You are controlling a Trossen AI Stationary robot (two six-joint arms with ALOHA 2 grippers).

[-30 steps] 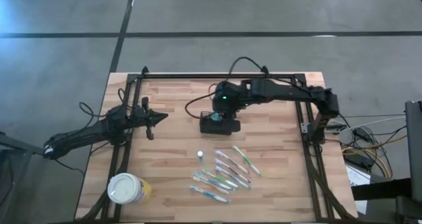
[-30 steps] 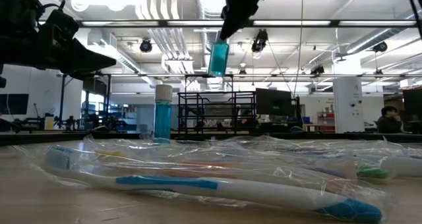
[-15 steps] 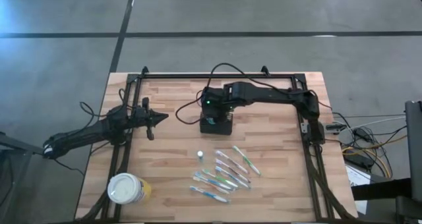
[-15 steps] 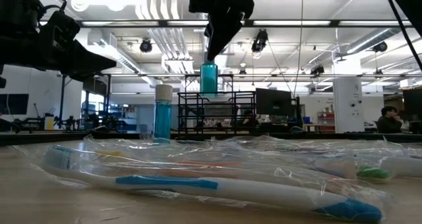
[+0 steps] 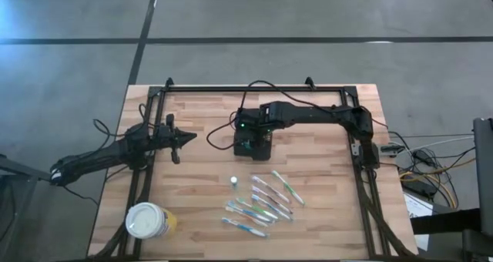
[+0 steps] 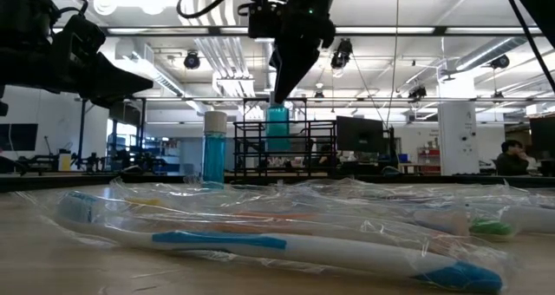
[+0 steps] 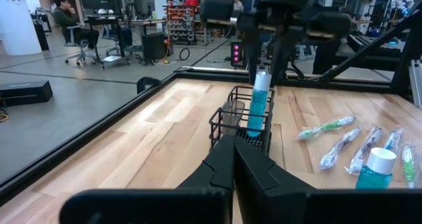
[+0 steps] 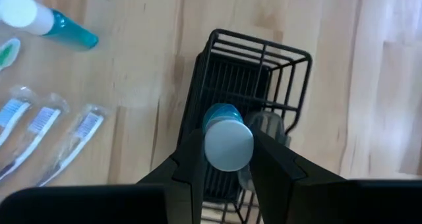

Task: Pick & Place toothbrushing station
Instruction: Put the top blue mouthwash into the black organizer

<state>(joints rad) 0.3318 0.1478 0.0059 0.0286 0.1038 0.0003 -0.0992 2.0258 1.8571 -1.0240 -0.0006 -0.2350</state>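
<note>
The black wire basket [image 5: 252, 146] stands on the table's middle, toward the far side; it also shows in the left wrist view [image 7: 232, 120] and the right wrist view [image 8: 275, 67]. My right gripper [image 8: 228, 159] is right above it, shut on an upright teal bottle [image 7: 258, 105] with a white cap. The bottle's lower end is down inside the basket. My left gripper [image 7: 235, 149] is shut and empty at the table's left [image 5: 185, 137], pointing at the basket. My right gripper pinches the teal bottle by its white cap [image 8: 228, 143] between its two fingers [image 8: 191, 159]. The fingers come from above, pointing down. The bottle hangs upright below them, its lower end [image 7: 253, 130] inside the basket; whether it rests on the basket's floor I cannot tell.
A second teal bottle with a white cap [image 5: 233, 182] stands near the basket on its near side. Several wrapped toothbrushes [image 5: 266, 200] lie toward the near right. A round white-lidded yellowish tub [image 5: 146, 221] stands at the near left. A black frame [image 5: 254, 88] rims the table.
My right gripper has gone toward the table's left edge and down with the teal bottle, which stays upright. The bottle was held high above the basket and now stands with its lower end inside the basket.
</note>
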